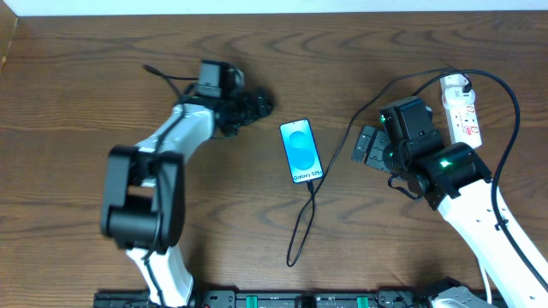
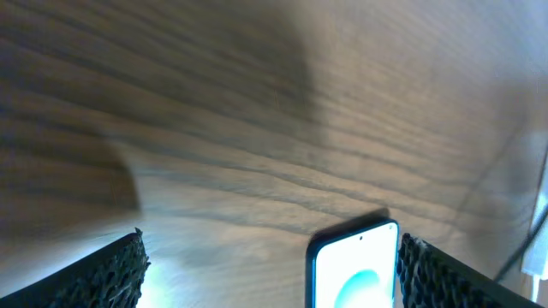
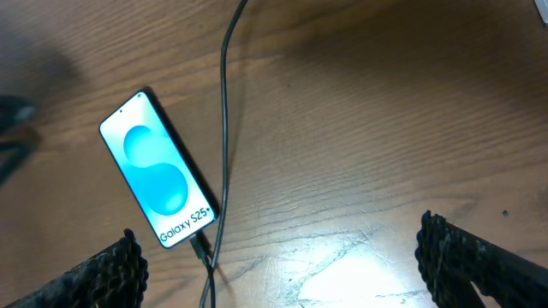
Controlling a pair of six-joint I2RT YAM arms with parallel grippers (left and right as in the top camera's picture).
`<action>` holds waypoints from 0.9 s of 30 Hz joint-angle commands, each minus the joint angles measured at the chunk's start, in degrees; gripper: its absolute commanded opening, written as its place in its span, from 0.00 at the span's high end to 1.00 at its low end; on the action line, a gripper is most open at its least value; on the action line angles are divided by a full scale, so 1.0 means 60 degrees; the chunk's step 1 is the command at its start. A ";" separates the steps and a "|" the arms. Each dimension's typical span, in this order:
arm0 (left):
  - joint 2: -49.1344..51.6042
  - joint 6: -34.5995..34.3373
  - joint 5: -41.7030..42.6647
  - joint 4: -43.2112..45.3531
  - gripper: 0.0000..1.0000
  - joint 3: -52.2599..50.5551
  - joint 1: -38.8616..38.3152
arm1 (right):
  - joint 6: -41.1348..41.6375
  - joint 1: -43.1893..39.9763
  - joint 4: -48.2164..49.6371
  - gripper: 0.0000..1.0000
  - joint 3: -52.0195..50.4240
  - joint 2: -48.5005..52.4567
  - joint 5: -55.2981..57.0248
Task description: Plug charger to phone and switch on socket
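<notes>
Both of my tools are open and hold nothing. Each wrist view shows one spread wide, the right over the counter with the phone and its cable in view, and the left with only the phone's far edge between its tips. The phone lies face up in the middle of the counter, screen lit, its long axis running roughly away from me with a slight tilt. The charger comes down along the phone's right edge, and its small tip sits against the near end. From my right wrist view it looks seated in the port, though I can't be sure it is fully home. So I judge the plugging done and the switch to be what is left. That depends on where the socket lies: at the far right of the counter, long axis roughly parallel to the phone's, with a white plug in its far end. My right tool is near it but points toward the phone, so the socket lies behind it and to its outer side. My left tool is well apart, beyond the phone. The right arm is the one for this, and it would need to swing round first. I cannot tell how the switches are set.
</notes>
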 commanded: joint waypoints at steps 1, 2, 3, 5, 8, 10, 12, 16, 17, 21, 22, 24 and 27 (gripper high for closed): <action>-0.1308 0.0867 -0.0328 -0.0382 0.07 0.0007 0.0455 | 0.0084 0.0004 -0.0033 0.01 0.0058 -0.0095 0.0193; -0.1632 0.1002 -0.0586 -0.0645 0.07 0.0007 0.0586 | 0.0084 0.0007 -0.0033 0.01 0.0058 -0.0095 0.0193; -0.1909 0.1104 -0.0896 -0.0900 0.07 0.0007 0.0688 | 0.0084 0.0007 -0.0033 0.01 0.0058 -0.0095 0.0193; -0.2492 0.1333 -0.1570 -0.1424 0.07 0.0007 0.0867 | 0.0084 0.0004 -0.0029 0.01 0.0058 -0.0095 0.0193; -0.3333 0.1883 -0.2342 -0.2189 0.07 0.0004 0.1009 | 0.0084 0.0004 -0.0007 0.01 0.0058 -0.0095 0.0193; -0.3909 0.2302 -0.2834 -0.2721 0.07 0.0004 0.1027 | 0.0084 0.0004 0.0004 0.01 0.0058 -0.0091 0.0193; -0.4411 0.2659 -0.3279 -0.3238 0.07 0.0004 0.1027 | 0.0084 0.0004 0.0000 0.01 0.0058 -0.0091 0.0193; -0.5380 0.2925 -0.4280 -0.4237 0.07 0.0004 0.1027 | 0.0084 0.0004 -0.0004 0.01 0.0058 -0.0091 0.0193; -0.5595 0.2922 -0.4503 -0.4415 0.07 0.0004 0.1027 | 0.0084 0.0004 -0.0004 0.01 0.0058 -0.0091 0.0193; -0.6368 0.2918 -0.4696 -0.4692 0.07 0.0004 0.1027 | 0.0084 0.0004 -0.0007 0.01 0.0058 -0.0091 0.0189; -0.6550 0.2918 -0.4696 -0.4721 0.07 0.0004 0.1027 | 0.0084 0.0004 -0.0007 0.01 0.0058 -0.0091 0.0189; -0.6918 0.2918 -0.4696 -0.4812 0.07 0.0004 0.1027 | 0.0084 0.0004 -0.0011 0.01 0.0058 -0.0091 0.0189; -0.7275 0.2918 -0.4696 -0.4863 0.07 0.0004 0.1027 | 0.0084 0.0004 -0.0015 0.01 0.0058 -0.0091 0.0189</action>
